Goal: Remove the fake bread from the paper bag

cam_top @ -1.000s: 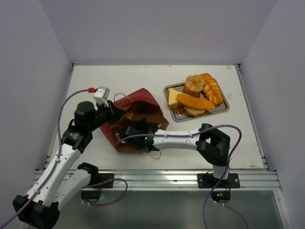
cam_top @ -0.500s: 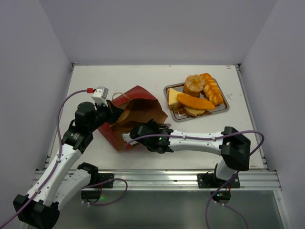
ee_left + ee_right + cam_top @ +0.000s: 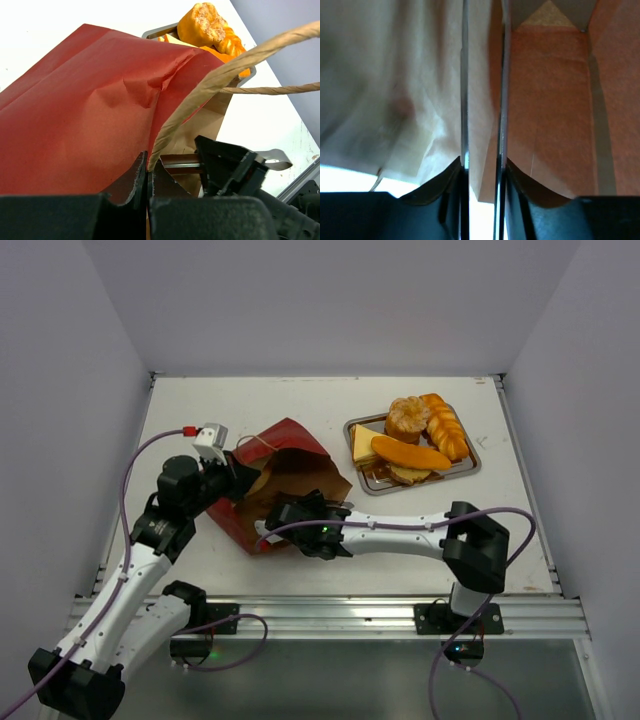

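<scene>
Fake bread [image 3: 412, 452] sits piled on the tray [image 3: 474, 462], right of the paper bag [image 3: 290, 440]; none shows inside the bag. It looks light, stiff and glossy, probably slippery: pinch a roll across its narrow middle. My left gripper [image 3: 148, 167] is clamped on the bag's rim by the string handle [image 3: 210, 82]. My right gripper [image 3: 280, 520] is at the mouth, jaws a slit apart, holding metal tongs

**Bag at centre, tray to its upper right**

The paper bag [image 3: 290, 445] lies on the table [image 3: 200, 410] at centre frame. The tray [image 3: 472, 467] sits apart at upper right, with the fake bread [image 3: 410, 452] piled on it. The left gripper [image 3: 238, 478] meets the bag's left edge, and the right gripper [image 3: 275, 523] its lower edge.
</scene>
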{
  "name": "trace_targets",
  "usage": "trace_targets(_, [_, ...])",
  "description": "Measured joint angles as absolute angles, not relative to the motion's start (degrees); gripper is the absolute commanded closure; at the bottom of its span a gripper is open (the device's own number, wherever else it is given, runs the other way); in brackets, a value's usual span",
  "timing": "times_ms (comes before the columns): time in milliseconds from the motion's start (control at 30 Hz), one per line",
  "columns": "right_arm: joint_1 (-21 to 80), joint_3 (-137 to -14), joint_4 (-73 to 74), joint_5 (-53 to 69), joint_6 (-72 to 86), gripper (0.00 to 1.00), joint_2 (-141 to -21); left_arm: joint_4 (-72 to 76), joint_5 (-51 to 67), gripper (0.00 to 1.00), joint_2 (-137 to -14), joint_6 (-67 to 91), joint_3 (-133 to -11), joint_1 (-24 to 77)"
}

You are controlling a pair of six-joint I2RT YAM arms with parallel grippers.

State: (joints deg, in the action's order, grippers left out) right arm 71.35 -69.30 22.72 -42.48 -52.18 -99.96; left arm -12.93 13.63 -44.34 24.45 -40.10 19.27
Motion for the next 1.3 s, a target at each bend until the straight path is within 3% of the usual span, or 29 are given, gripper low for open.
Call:
trace_targets(467, [69.3,-75.0,22.8,-42.5,-52.0,0.51,-104.5,-13.3,15.4,1.00,-43.4,24.4,-40.1,19.3])
trace_targets(1300, [69.0,-80.3,19.4,-47.2,-59.5,0.46,-111.2,-13.3,19.5,1.00,-45.1,24.4,-40.1,19.3])
